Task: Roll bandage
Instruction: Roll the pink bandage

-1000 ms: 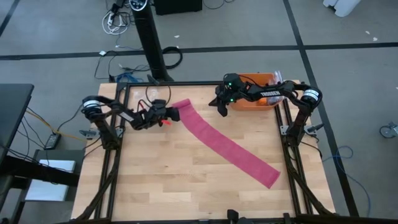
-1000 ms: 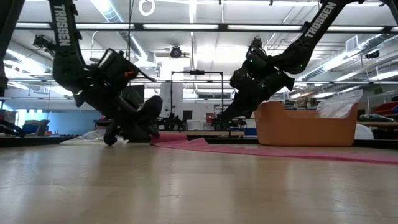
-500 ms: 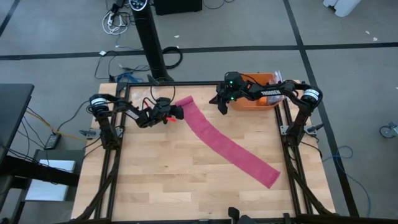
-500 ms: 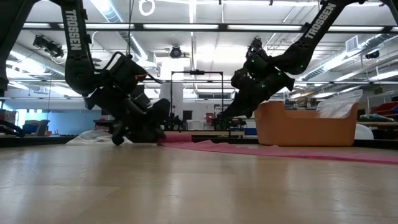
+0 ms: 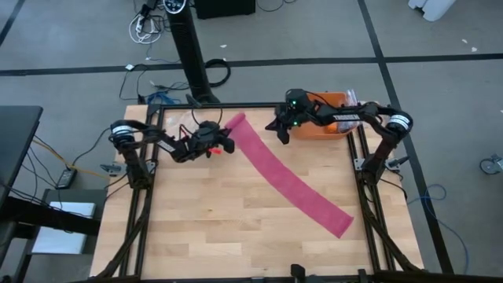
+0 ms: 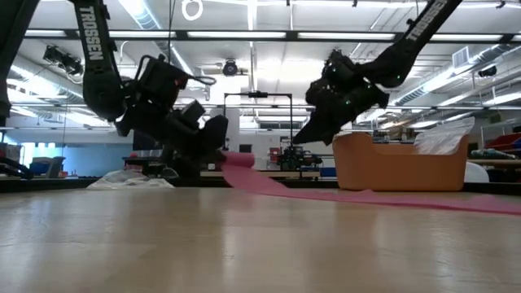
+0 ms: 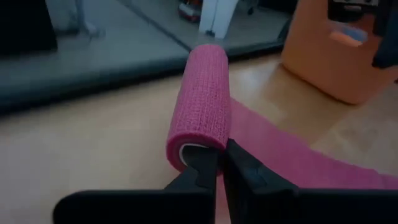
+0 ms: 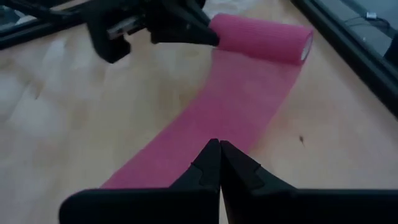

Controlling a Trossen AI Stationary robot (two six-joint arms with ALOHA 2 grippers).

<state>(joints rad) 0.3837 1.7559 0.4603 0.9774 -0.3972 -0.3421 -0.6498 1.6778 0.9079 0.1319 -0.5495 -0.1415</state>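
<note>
The magenta-pink bandage [image 5: 295, 185] lies as a long flat strip slanting from the table's far left toward its near right corner. Its far-left end is wound into a short roll [image 7: 202, 102] with a pale core showing in the end face. My left gripper [image 5: 227, 143] is shut on that roll. My right gripper [image 5: 281, 137] hangs shut above the strip [image 8: 205, 118], a little to the right of the roll, and touches nothing; the low view shows it [image 6: 303, 137] well above the table. My left gripper has the roll's near end face [image 7: 198, 151], at the rim of the pale core, between its shut fingertips [image 7: 239, 171]. It comes from the table's left, roughly along the roll's axis. The roll [image 6: 236, 159] is lifted clear of the table and the strip slopes down from it to the wood.
An orange bin [image 5: 330, 124] with crinkly white material in it stands at the far right, just behind my right arm. A clear plastic bag [image 6: 122, 177] lies at the far left. The near half of the wooden table [image 5: 204, 228] is bare but for the strip's end at the right.
My left gripper has gone toward the table's right to the bandage's wound end, shut on it and raised it. That end has lifted off the table and swung toward the far edge; the rest of the strip has stayed flat. My right gripper has risen a little.
</note>
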